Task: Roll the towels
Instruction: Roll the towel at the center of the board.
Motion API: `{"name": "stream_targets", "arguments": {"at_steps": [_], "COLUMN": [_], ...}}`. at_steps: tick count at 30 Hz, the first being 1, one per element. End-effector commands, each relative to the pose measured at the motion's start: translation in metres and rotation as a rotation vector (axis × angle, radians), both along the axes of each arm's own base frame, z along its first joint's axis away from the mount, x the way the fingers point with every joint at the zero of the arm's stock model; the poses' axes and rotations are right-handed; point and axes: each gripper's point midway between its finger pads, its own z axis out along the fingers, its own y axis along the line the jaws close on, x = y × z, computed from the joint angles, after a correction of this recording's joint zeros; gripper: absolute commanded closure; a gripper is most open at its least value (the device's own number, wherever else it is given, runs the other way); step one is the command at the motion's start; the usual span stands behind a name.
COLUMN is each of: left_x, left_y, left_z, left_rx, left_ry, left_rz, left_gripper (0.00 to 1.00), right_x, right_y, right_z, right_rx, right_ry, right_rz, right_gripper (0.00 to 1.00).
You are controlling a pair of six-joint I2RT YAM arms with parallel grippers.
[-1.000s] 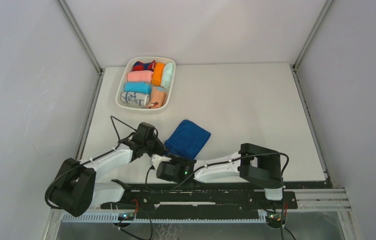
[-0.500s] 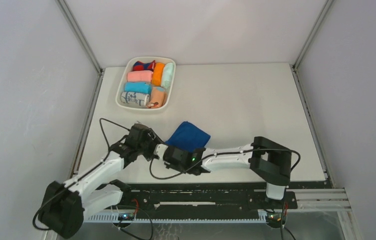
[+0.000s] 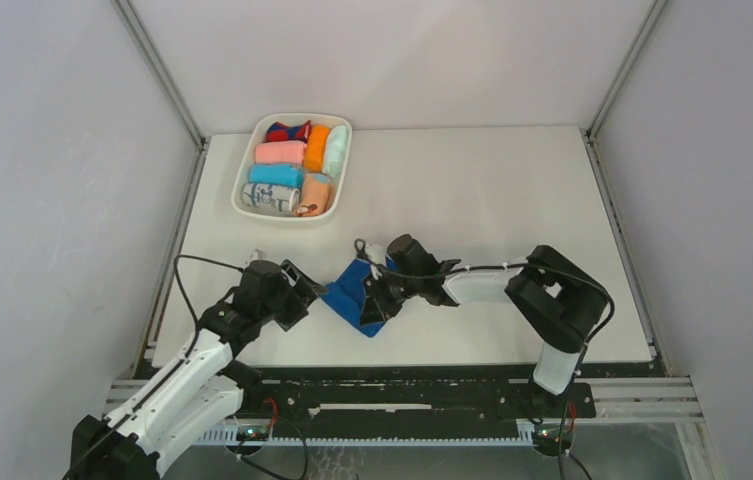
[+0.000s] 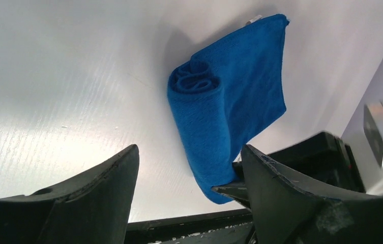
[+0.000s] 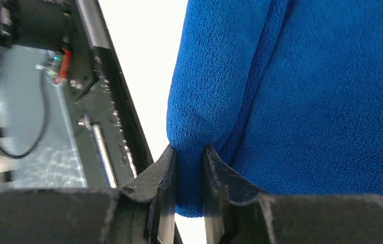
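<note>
The royal-blue towel (image 3: 352, 290) lies partly rolled on the white table (image 3: 512, 200), its coiled end (image 4: 195, 81) facing away in the left wrist view. My right gripper (image 3: 376, 300) is shut on the roll's near end (image 5: 199, 122), the terry cloth pinched between both fingers (image 5: 164, 173). My left gripper (image 3: 302, 288) stands open just left of the towel, nothing between its fingers (image 4: 102, 193). A small peach-orange towel (image 3: 316, 193) lies rolled in the white tray (image 3: 242, 190).
The tray at the back left also holds pink (image 3: 280, 152), orange (image 3: 317, 147), mint (image 3: 336, 150), light-blue (image 3: 275, 175) and white printed (image 3: 270, 197) rolls. The black rail (image 3: 402, 385) runs along the table's near edge, close behind both grippers.
My left gripper opened, let go of the towel and drew back to the left. My right gripper shut on the towel's near end and turned at the wrist, narrowing the cloth into a roll.
</note>
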Motion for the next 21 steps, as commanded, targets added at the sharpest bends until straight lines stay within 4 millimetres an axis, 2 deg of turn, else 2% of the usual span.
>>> {"name": "stream_targets", "arguments": {"at_steps": [1,10,21], "left_x": [-0.001,0.013,0.037], "left_y": [-0.009,-0.029,-0.041], "left_z": [-0.006,-0.009,-0.024], "left_rx": [-0.051,-0.076,-0.045], "left_ry": [0.010,0.030,0.071], "left_rz": [-0.023,-0.092,-0.115], "left_gripper": [0.22,0.21,0.24], "right_x": [-0.007,0.009,0.018], "right_y": [0.010,-0.004,-0.014], "right_z": [0.021,-0.014,-0.040], "right_rx": [0.245,0.315,0.288], "right_ry": [0.275,0.560,0.686], "right_rz": [0.016,-0.081,-0.165], "right_gripper": [0.88,0.86,0.83]}}
